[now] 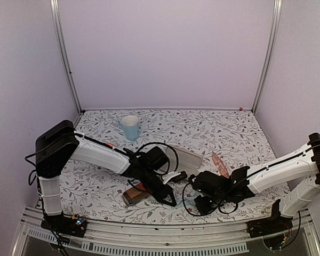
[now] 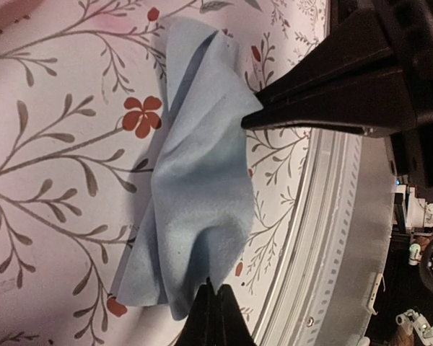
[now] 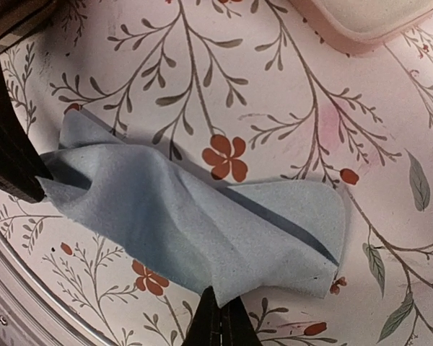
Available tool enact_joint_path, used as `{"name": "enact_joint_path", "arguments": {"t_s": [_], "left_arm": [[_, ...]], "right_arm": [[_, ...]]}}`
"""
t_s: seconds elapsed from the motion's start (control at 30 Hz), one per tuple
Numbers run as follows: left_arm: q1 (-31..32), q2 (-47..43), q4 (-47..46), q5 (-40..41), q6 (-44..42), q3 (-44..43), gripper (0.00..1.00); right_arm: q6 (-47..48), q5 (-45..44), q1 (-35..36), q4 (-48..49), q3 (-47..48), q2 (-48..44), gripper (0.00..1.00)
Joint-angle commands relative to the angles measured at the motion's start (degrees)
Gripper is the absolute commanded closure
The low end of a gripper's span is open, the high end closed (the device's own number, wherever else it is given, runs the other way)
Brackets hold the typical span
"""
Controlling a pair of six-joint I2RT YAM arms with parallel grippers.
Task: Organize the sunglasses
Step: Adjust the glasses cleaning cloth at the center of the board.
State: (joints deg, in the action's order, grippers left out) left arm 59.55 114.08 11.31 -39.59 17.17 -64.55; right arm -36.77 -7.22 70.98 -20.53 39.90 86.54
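A light blue cloth [image 2: 195,202] lies crumpled on the flowered table and is pinched at two ends. My left gripper [image 2: 215,290] is shut on its near corner. My right gripper [image 3: 218,297] is shut on another corner of the cloth [image 3: 202,216]. In the top view the left gripper [image 1: 172,201] and the right gripper [image 1: 191,198] meet near the table's front edge. A pale pinkish-tan pair of sunglasses [image 1: 220,164] lies behind the right arm, apart from both grippers.
A brown case [image 1: 136,196] lies just left of the left gripper. A pale pink case [image 1: 185,158] sits behind the grippers, and its edge [image 3: 368,21] shows in the right wrist view. A light blue cup [image 1: 130,127] stands at the back. The metal front rail [image 2: 339,238] runs close by.
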Motion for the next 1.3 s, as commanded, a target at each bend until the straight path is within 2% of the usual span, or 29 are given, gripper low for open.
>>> {"name": "enact_joint_path", "arguments": {"t_s": [0.0,0.47,0.87,1.27], "left_arm": [[-0.84,-3.55,-0.45,-0.05,-0.46,0.14,1.00],[-1.63,-9.48,4.91,4.30,-3.72,-2.68,1.00],[-1.50,-16.56,11.29,10.20,-5.50,-4.34,1.00],[6.18,-23.10,11.71,17.13,-0.52,-0.82,1.00]], "right_arm": [[-0.20,-0.41,0.54,-1.10,-0.01,-3.22,1.00],[3.72,2.51,-3.71,-2.86,1.98,-14.29,1.00],[5.34,5.01,-3.94,-6.67,4.74,-17.46,1.00],[-0.07,4.30,3.96,-9.17,5.17,-23.30,1.00]]}}
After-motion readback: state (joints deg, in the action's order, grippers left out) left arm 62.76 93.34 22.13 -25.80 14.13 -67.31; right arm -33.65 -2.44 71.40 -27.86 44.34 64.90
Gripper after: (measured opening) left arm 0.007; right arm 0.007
